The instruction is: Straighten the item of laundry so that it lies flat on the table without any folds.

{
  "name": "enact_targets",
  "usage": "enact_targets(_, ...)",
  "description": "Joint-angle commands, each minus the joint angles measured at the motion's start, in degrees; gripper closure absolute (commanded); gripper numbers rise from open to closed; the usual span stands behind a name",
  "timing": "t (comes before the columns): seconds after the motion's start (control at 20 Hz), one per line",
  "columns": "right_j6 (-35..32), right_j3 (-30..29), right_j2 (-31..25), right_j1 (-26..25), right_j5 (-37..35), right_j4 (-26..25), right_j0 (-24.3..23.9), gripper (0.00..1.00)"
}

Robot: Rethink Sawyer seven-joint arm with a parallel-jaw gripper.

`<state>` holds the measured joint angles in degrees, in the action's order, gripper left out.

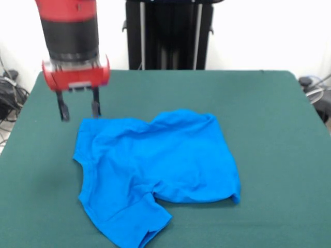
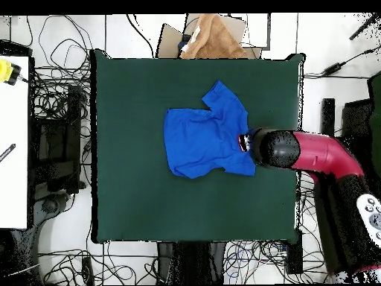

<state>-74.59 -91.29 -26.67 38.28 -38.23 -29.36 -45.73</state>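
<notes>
The blue T-shirt (image 1: 155, 165) lay rumpled near the middle of the green table (image 1: 269, 113), its long axis across the table and one sleeve toward the front edge, while the gripper (image 1: 78, 109), fingers spread and empty, hovered above its collar.

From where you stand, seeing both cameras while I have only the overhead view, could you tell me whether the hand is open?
Observer: Yes. The hand has its fingers apart and holds nothing.
Operator: Is it over the shirt?
Observer: Yes, over its collar edge. One fingertip stands above the collar of the T-shirt, the other over bare table.
Operator: Does the cloth lie flat?
Observer: No. Creases cross it, and the near sleeve is rumpled.
</notes>
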Motion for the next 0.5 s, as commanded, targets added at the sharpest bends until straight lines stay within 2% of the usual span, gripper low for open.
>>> enact_targets(0.05, -0.2, -5.5, -0.6, 9.0, -7.7, 2.9, 2.4, 0.0)
enact_targets(0.25, 0.0, -5.2, -0.6, 7.9, -7.3, 2.6, 2.3, 0.0)
enact_targets(0.5, 0.7, -3.3, -0.1, 2.7, -6.8, 1.2, 1.8, 0.0)
